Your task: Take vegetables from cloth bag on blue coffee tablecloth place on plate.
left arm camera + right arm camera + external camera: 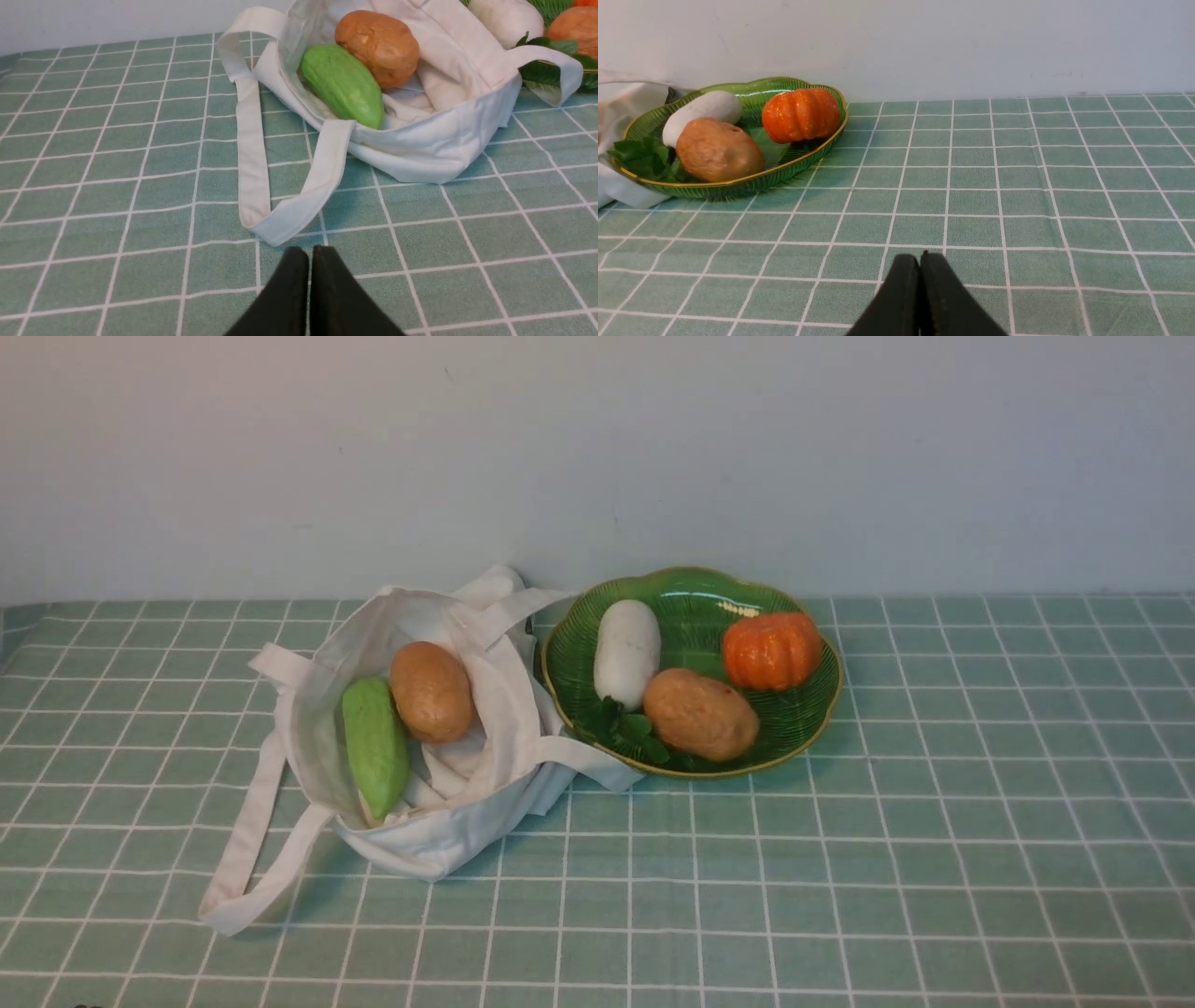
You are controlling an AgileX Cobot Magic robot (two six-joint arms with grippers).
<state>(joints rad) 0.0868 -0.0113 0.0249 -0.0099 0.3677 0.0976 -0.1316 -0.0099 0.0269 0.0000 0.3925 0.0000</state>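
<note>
The off-white cloth bag [429,747] lies open on the blue coffee tablecloth [840,859], holding a light green cucumber [374,747] and a tan potato [430,692]. To its right the green plate [803,733] carries a white radish [627,651] with green leaves, a second potato [700,714] and an orange pumpkin [771,650]. My left gripper [309,249] is shut and empty, just short of the bag's strap loop [280,219], with the cucumber [343,86] beyond it. My right gripper [920,255] is shut and empty, well clear of the plate [738,186]. Neither arm shows in the front view.
A pale wall [597,457] runs close behind the bag and plate. One long strap [247,868] trails toward the near left; another [588,761] drapes against the plate's near rim. Bare cloth stretches to the right of the plate.
</note>
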